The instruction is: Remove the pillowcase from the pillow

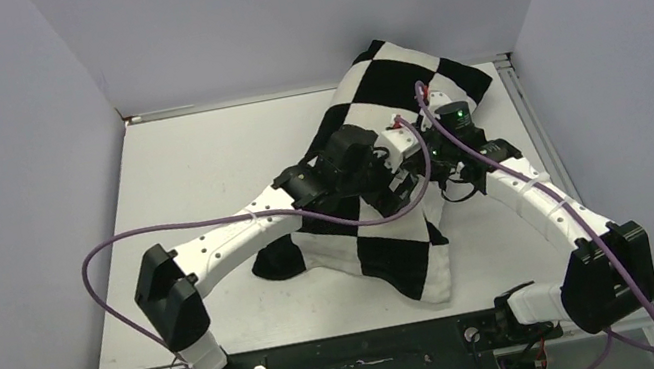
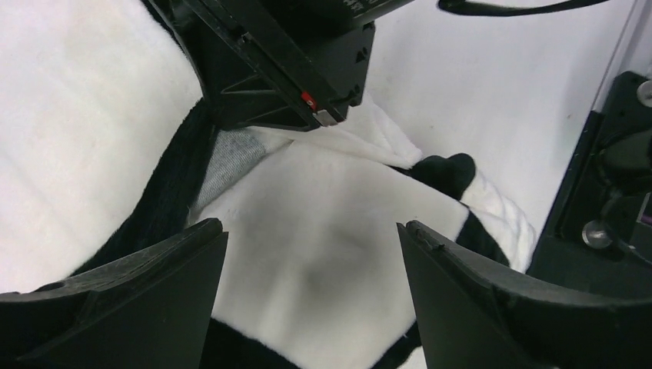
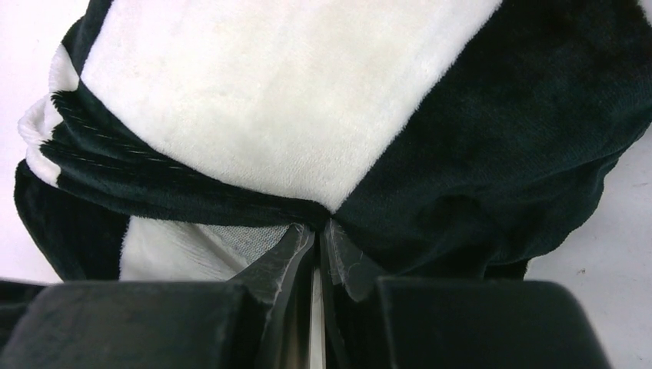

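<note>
The checkered pillowcase (image 1: 406, 79) lies diagonally across the counter (image 1: 198, 167); the right pincer (image 3: 317, 234) is clenched on a fold at its tips, the left pincer (image 2: 311, 231) spread wide, cloth directly below.

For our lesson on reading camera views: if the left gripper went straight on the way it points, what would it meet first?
Probably the pillowcase: a white square lies ahead of the open left gripper; depth is unclear.
</note>
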You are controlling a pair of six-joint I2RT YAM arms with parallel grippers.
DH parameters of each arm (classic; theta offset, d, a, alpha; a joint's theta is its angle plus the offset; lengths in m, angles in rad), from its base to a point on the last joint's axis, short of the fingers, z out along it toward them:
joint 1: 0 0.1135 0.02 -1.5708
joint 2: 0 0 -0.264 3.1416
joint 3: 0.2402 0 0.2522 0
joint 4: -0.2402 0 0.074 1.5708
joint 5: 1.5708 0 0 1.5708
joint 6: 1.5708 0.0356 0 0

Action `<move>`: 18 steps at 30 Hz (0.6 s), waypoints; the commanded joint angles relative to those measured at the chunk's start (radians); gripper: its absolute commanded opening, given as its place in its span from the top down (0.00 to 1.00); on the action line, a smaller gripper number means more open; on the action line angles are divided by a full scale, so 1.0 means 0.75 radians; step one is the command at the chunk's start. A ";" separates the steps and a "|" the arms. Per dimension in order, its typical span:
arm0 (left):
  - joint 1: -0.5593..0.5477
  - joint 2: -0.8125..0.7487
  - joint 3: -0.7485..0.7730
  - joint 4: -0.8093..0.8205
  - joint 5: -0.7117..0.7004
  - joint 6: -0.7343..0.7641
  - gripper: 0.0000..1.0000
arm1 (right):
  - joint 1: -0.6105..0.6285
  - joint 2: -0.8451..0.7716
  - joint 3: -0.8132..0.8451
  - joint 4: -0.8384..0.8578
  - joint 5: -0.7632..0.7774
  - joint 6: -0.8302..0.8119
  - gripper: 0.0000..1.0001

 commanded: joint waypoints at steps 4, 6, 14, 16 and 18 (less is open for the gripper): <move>0.004 0.196 0.227 -0.094 -0.022 0.138 0.19 | -0.030 -0.003 0.018 0.057 -0.039 -0.025 0.95; 0.004 0.242 0.261 -0.118 -0.029 0.145 0.22 | -0.029 0.002 0.015 0.059 -0.045 -0.019 0.95; -0.039 0.285 0.199 -0.142 -0.058 0.108 0.26 | -0.032 0.048 0.026 0.052 -0.023 -0.029 0.95; -0.050 0.281 0.132 -0.133 -0.034 0.078 0.34 | -0.034 0.067 0.041 0.045 -0.014 -0.035 0.95; -0.069 0.271 0.082 -0.135 -0.021 0.049 0.45 | -0.036 0.086 0.060 0.035 -0.008 -0.042 0.95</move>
